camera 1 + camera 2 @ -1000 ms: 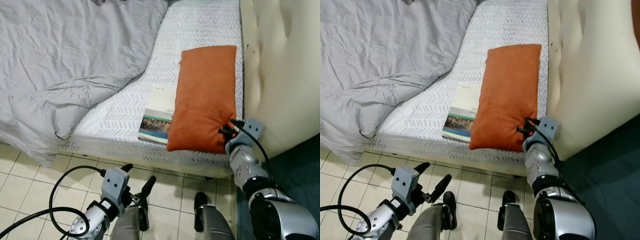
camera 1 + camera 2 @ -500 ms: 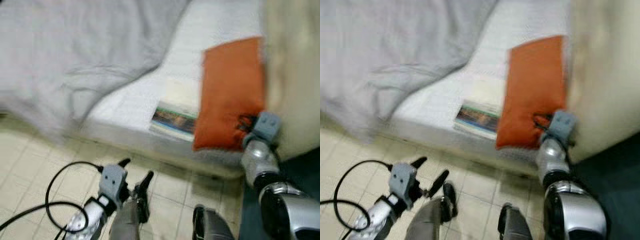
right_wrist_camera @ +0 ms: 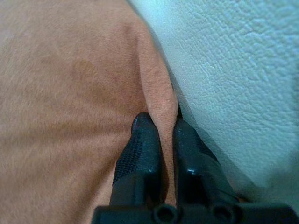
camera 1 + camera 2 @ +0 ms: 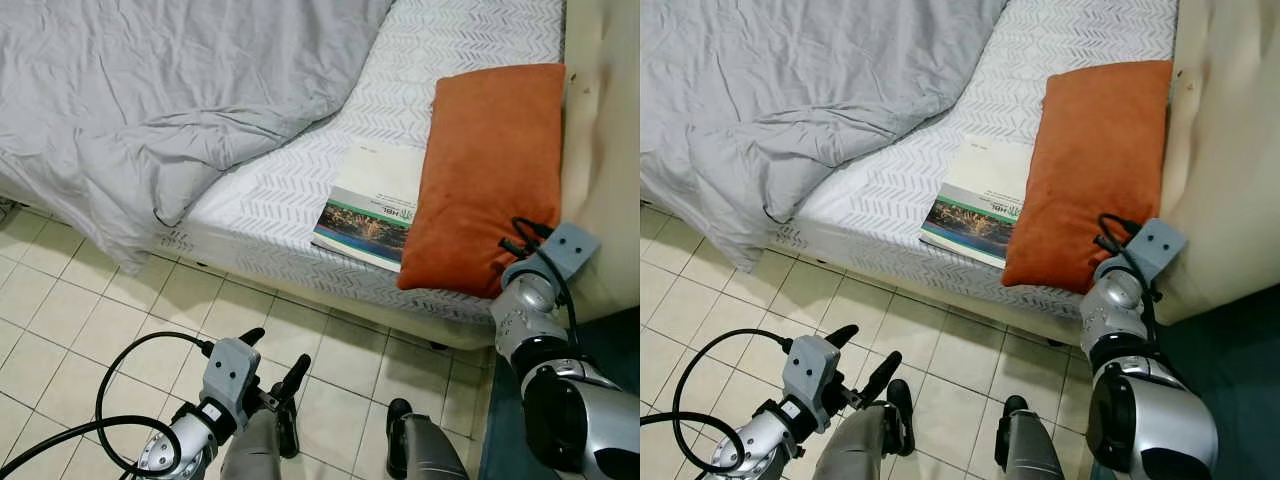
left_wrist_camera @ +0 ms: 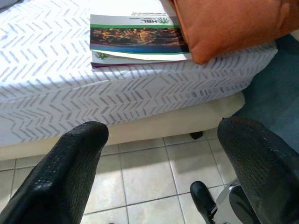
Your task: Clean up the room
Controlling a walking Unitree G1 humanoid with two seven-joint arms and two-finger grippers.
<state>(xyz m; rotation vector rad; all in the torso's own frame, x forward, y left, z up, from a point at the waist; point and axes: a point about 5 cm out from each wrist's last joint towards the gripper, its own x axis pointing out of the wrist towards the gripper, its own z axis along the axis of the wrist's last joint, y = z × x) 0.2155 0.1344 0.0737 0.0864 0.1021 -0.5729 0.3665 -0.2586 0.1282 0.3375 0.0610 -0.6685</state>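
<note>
Orange velvety fabric is being pinched at its edge by the right gripper (image 3: 161,128), whose two black fingers are closing on the pillow (image 4: 487,170) where it is meeting the cream headboard (image 4: 1230,120). The pillow is lying on the mattress (image 4: 300,190), its long axis running away from the robot along the headboard, its inner edge overlapping a magazine (image 4: 370,205). The left gripper (image 4: 272,362) is hanging spread and empty above the tiled floor (image 4: 80,330), well apart, so the right arm is plainly the nearer one.
</note>
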